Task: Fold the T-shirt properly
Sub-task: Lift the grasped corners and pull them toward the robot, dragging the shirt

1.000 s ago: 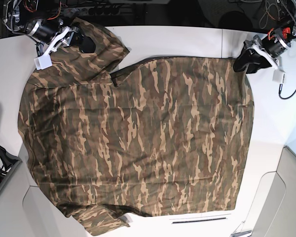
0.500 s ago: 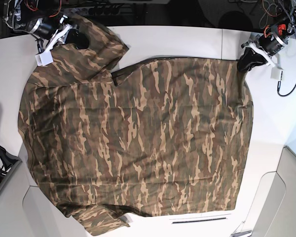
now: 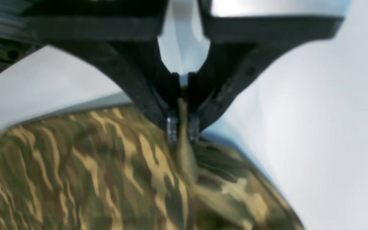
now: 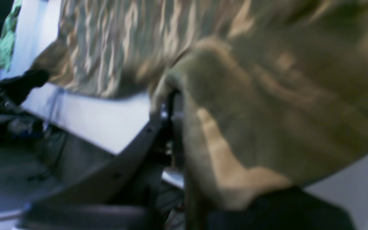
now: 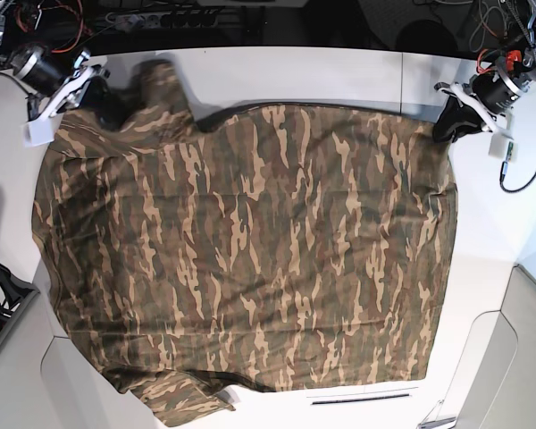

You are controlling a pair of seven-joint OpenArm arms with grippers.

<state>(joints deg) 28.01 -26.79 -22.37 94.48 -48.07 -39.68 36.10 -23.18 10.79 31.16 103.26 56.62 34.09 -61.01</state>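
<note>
The T-shirt (image 5: 250, 250) wears a camouflage print of brown, tan, olive and dark streaks. Beneath it the bench (image 5: 339, 76) is plain white. Both jaws are black.

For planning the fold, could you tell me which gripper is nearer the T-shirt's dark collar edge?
Right. The right gripper holds the T-shirt by the sleeve beside the collar edge; the left gripper pinches the far hem corner.
</note>
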